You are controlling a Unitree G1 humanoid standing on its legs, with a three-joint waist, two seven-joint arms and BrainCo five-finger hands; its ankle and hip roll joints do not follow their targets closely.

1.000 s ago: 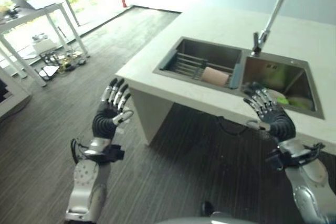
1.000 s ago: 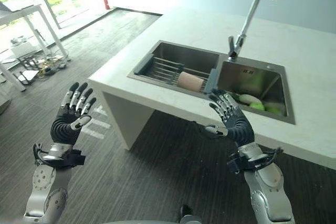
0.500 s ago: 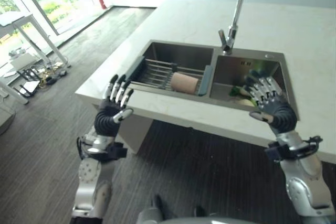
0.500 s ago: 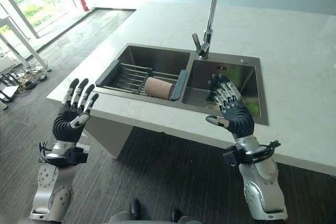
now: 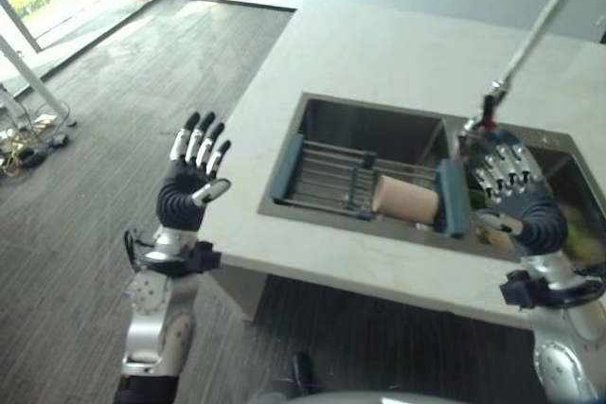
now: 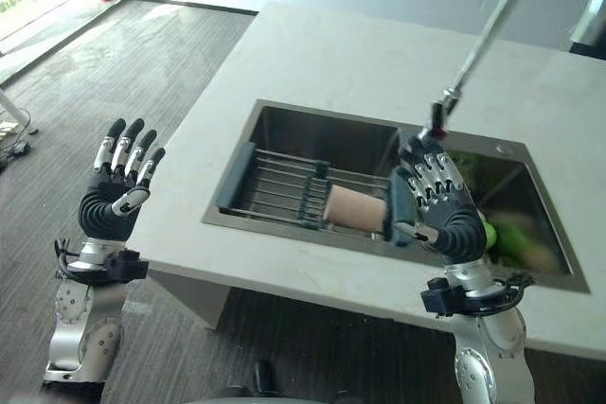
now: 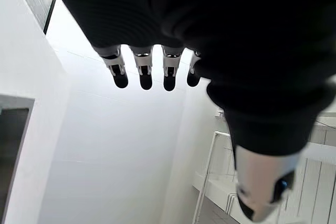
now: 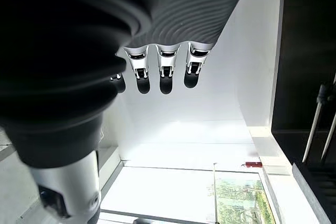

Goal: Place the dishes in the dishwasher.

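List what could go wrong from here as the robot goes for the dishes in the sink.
1. The right hand is raised, open, close in front of the faucet; reaching on could knock it.
2. The green items lie low in the right basin, partly hidden behind that hand, so a grasp may miss.
3. The pink cup lies on its side on the rack and may roll if nudged.
4. The left hand is open beside the counter, holding nothing.

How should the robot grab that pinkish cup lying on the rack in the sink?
The cup lies on its side on the rack across the left basin. Probably best to come from above and wrap round its middle, since the round side faces up. The right hand, open, hovers right beside it.
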